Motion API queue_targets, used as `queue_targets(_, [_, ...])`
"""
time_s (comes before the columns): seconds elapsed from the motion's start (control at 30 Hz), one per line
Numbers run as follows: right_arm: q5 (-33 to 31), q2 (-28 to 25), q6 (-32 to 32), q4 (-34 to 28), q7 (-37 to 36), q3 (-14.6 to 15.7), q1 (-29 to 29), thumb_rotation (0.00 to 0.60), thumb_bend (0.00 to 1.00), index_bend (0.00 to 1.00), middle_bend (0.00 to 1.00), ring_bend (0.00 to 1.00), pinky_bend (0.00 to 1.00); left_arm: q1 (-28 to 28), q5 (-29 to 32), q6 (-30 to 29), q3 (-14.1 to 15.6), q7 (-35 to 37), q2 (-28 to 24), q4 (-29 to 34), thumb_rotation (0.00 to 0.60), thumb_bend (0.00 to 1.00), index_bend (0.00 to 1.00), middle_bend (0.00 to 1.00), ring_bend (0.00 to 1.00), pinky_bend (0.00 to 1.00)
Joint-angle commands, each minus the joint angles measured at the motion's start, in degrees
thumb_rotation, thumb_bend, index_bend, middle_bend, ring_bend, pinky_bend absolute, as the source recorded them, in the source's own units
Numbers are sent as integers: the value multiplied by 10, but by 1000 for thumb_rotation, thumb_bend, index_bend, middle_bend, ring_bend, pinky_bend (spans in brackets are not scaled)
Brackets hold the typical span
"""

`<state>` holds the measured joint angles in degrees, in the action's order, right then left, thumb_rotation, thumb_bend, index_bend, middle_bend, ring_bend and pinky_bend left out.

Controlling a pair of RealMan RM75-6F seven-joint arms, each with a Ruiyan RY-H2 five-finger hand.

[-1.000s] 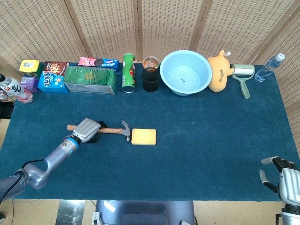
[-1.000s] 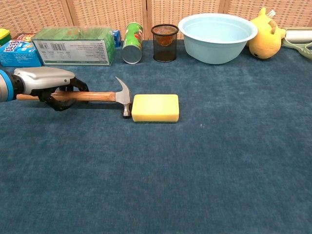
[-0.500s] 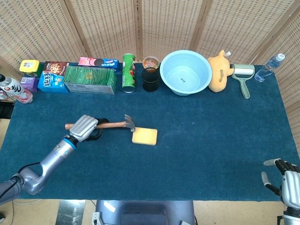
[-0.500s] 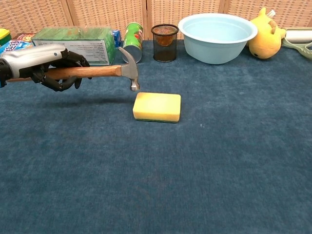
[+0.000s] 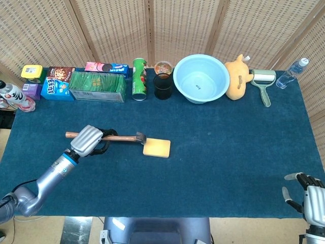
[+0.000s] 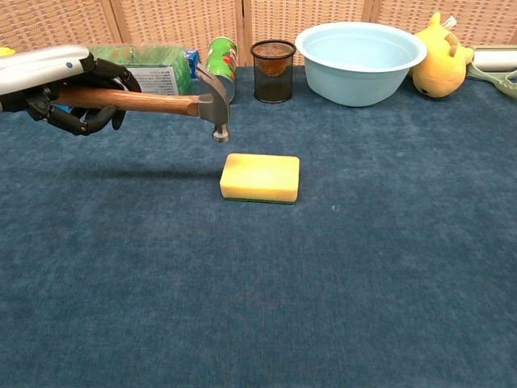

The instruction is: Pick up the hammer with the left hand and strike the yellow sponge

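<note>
The hammer (image 6: 145, 101) is now well off the bench (image 6: 258, 283), its wooden handle running left to right and its steel head hanging above and just left of the sponge (image 6: 260, 177); a second ago it lay flat on the cloth with the head against the sponge's left end. The sponge itself has shifted a little and now sits slightly skewed. The left hand (image 6: 69, 93) is wrapped tight round the handle near its left end, fingers curled under it. So the pick-up looks done and the swing is wound up; what remains is the downstroke, carried a touch rightward to land squarely. The right hand (image 5: 307, 190) waits at the near right corner, fingers apart, holding nothing.
</note>
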<state>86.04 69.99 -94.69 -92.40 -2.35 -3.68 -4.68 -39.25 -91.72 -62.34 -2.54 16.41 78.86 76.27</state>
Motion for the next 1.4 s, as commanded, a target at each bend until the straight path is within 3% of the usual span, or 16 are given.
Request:
queue_targets(0.03, [1, 0, 1, 0, 1, 0, 0, 600, 380, 440, 433, 407, 340, -1, 1, 7, 1, -53, -28, 38, 600, 632, 510, 636, 637, 670])
queue_targets(0.27, [0, 1, 4, 3, -2, 0, 0, 600, 380, 440, 433, 407, 340, -12, 32, 43, -9, -78, -56, 89, 600, 633, 512, 638, 641, 678])
queue_targets(0.47, [-5, 1, 6, 7, -8, -3, -1, 600, 380, 439, 433, 407, 340, -15, 49, 52, -14, -91, -48, 93, 600, 634, 512, 638, 642, 678])
queue_targets(0.87, [-16, 4, 13, 21, -22, -5, -2, 600, 380, 440, 433, 407, 340, -35, 92, 116, -12, -72, 58, -22, 600, 636, 513, 638, 642, 678])
queue_targets(1.2, [-14, 6, 11, 24, -26, -5, -5, 600, 380, 440, 433, 407, 340, -18, 59, 21, -39, -9, 40, -3, 600, 634, 515, 639, 642, 678])
queue_targets(1.4, [-13, 5, 10, 25, -27, -6, -6, 600, 380, 440, 433, 408, 340, -17, 54, 17, -37, 1, 30, 15, 600, 633, 515, 639, 641, 678])
